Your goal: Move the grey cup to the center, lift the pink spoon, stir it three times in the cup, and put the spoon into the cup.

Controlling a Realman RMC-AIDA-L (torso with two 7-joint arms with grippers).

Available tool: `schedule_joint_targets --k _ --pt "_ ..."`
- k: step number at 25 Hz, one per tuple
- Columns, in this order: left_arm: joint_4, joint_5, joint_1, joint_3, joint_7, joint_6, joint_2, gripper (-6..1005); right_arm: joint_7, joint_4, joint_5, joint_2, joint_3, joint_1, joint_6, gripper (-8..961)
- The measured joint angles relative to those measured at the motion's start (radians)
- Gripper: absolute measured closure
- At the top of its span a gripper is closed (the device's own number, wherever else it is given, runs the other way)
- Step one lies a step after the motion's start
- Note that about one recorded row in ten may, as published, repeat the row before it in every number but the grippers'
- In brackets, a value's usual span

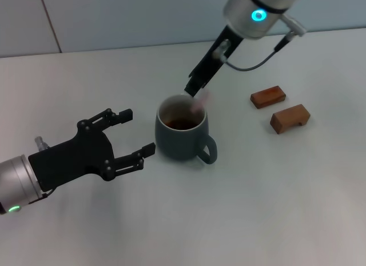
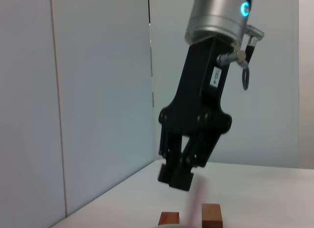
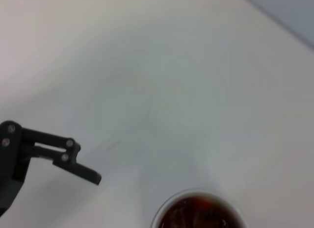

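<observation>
The grey cup stands near the middle of the table, its handle towards me and to the right, with dark brown liquid inside. It also shows in the right wrist view. My right gripper hangs just over the cup's far rim, just opening to let go of the pink spoon. The spoon is a pale pink blur that slants down into the cup. The left wrist view shows that gripper with the pink blur below it. My left gripper is open and empty, just left of the cup and apart from it.
Two brown wooden blocks lie to the right of the cup. They also show in the left wrist view. A pale wall runs behind the white table.
</observation>
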Motion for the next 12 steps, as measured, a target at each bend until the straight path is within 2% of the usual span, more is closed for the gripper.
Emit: schedule_joint_targets --k 1,2,4,6,7,10,11,12 --pt "0.0 0.0 -0.001 0.0 -0.002 0.0 0.001 159 0.007 -0.106 0.013 0.009 -0.024 -0.057 -0.011 829" --pt "0.0 0.0 -0.003 0.0 -0.003 0.0 0.001 159 0.007 -0.106 0.013 0.009 -0.024 -0.057 -0.011 809" --pt "0.0 -0.003 -0.005 0.0 -0.005 -0.001 0.001 159 0.025 -0.187 0.045 0.009 -0.051 -0.105 -0.022 770" --pt "0.0 -0.004 -0.007 0.0 -0.006 -0.003 0.001 159 0.02 -0.289 0.111 0.006 -0.055 -0.176 -0.043 682" --pt "0.0 -0.004 -0.008 0.0 -0.006 -0.003 0.001 159 0.02 -0.289 0.111 0.006 -0.055 -0.176 -0.043 637" --pt "0.0 -0.006 -0.008 0.0 -0.007 -0.003 0.002 159 -0.035 -0.425 0.235 0.005 -0.058 -0.301 -0.049 513" --pt "0.0 -0.007 -0.008 0.0 -0.008 -0.004 0.001 159 -0.103 -0.532 0.343 0.006 -0.064 -0.42 -0.024 477" --pt "0.0 -0.007 -0.007 0.0 -0.008 -0.005 0.001 159 -0.103 -0.532 0.343 0.006 -0.064 -0.42 -0.024 441"
